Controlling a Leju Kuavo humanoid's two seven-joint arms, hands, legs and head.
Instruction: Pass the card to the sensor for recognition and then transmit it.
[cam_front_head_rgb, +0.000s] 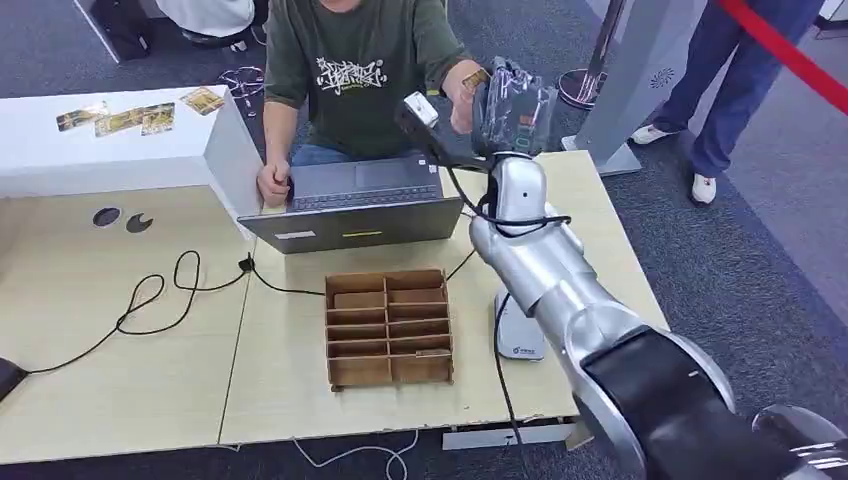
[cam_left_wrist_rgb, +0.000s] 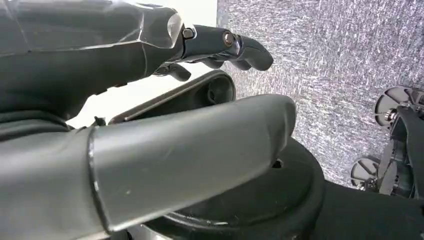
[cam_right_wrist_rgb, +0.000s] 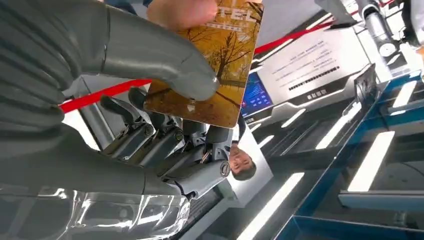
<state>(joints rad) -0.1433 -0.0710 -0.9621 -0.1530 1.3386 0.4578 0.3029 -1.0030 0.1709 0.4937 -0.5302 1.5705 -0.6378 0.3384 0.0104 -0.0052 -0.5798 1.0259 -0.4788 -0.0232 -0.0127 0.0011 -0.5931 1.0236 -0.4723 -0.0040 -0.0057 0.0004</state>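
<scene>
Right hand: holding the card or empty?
Holding. Right hand pinches the card between thumb and fingers; a person's hand grips its far end too.

Wooden table (cam_front_head_rgb: 120, 360): laptop (cam_front_head_rgb: 360, 205), organizer (cam_front_head_rgb: 388, 326), cable (cam_front_head_rgb: 150, 300).

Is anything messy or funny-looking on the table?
Nothing looks broken or spilled. The black cable snakes in loose loops across the wooden table, and a few cards lie scattered on the white box. The wooden organizer sits straight. The right hand holds a yellow card up to a person's hand.
</scene>
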